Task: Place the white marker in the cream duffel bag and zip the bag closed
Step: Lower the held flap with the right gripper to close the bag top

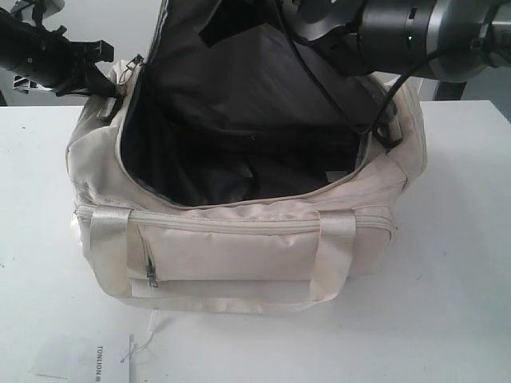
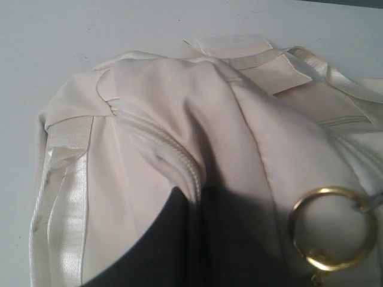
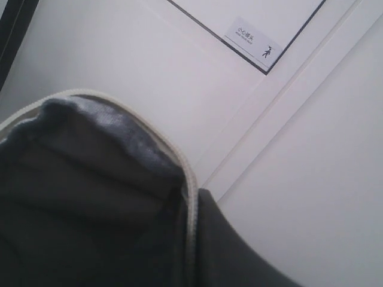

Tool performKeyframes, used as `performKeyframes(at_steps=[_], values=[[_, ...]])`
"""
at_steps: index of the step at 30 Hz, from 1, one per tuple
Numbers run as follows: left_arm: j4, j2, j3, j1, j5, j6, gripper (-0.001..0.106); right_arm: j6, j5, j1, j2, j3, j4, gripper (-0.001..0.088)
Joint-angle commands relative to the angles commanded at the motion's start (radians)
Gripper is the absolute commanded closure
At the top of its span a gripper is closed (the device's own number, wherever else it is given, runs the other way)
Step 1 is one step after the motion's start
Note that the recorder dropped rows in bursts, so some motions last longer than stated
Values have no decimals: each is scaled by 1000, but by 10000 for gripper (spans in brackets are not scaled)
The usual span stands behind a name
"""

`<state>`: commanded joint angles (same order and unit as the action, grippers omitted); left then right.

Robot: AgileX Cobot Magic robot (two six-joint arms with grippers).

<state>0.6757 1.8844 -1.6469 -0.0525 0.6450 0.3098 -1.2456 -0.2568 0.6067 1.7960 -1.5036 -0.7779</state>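
The cream duffel bag (image 1: pixel 239 247) stands in the middle of the white table with its top open and its dark lining showing. Its curved zip flap (image 1: pixel 239 72) is held upright. My right gripper (image 3: pixel 191 239) is shut on the flap's zip edge (image 3: pixel 190 179), which runs between the two dark jaws. My left gripper (image 1: pixel 100 76) is at the bag's left end, shut on the cream fabric and zip (image 2: pixel 173 149) beside a gold ring (image 2: pixel 332 230). The white marker is not visible in any view.
The right arm (image 1: pixel 423 32) reaches in from the top right, and its black cable (image 1: pixel 335 104) hangs across the bag's opening. A printed paper tag (image 1: pixel 96 359) lies on the table (image 1: pixel 463 279) in front of the bag.
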Motion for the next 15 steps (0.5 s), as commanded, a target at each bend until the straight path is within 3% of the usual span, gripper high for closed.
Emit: performKeyframes(at_steps=[9,15], values=[[2,0,0,0,6,0,1050,-5,151,0,-32,2,-37,868],[4,0,0,9,10,0,1050,8,488,0,-90,29,-29,868]])
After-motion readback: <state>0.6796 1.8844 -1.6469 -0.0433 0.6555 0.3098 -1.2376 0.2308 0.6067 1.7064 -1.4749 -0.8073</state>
